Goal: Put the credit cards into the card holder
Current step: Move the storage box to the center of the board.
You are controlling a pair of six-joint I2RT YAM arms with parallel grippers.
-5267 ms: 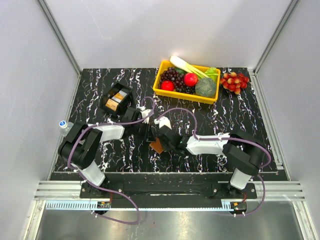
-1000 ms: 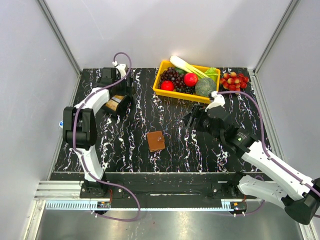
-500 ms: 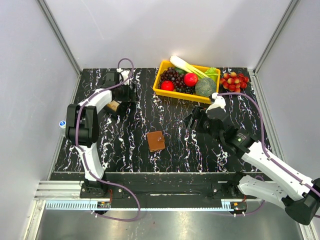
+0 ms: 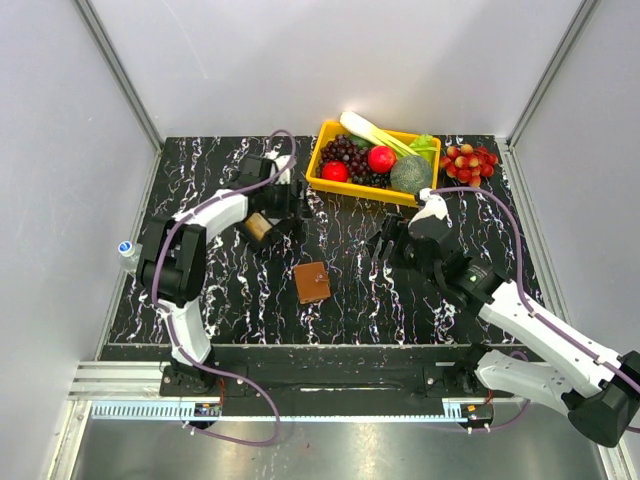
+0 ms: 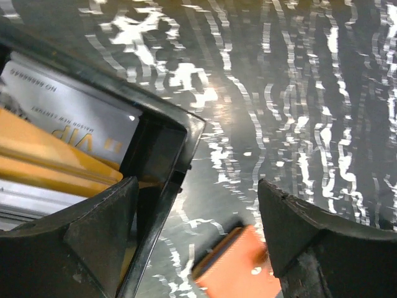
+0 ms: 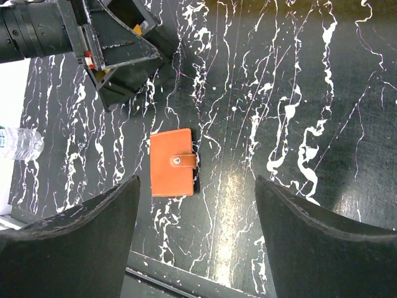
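The card holder (image 4: 311,282) is a shut orange-brown wallet with a snap tab, flat on the black marbled table; the right wrist view shows it (image 6: 173,162) too. The credit cards (image 5: 68,118), a white one over orange ones, lie in a small black box (image 5: 167,143). My left gripper (image 5: 197,182) is open astride the box's corner, one finger inside the box and the other outside over the table. From above, the cards (image 4: 259,229) sit behind and left of the holder. My right gripper (image 4: 385,243) hovers open, right of the holder, holding nothing.
A yellow tray (image 4: 360,193) of fruit and vegetables stands at the back, with a bunch of red grapes (image 4: 470,160) to its right. A water bottle (image 4: 127,250) stands at the table's left edge.
The left gripper and the black box with the cards have moved right and nearer, toward the card holder. The right gripper has shifted slightly left. The holder has stayed put.
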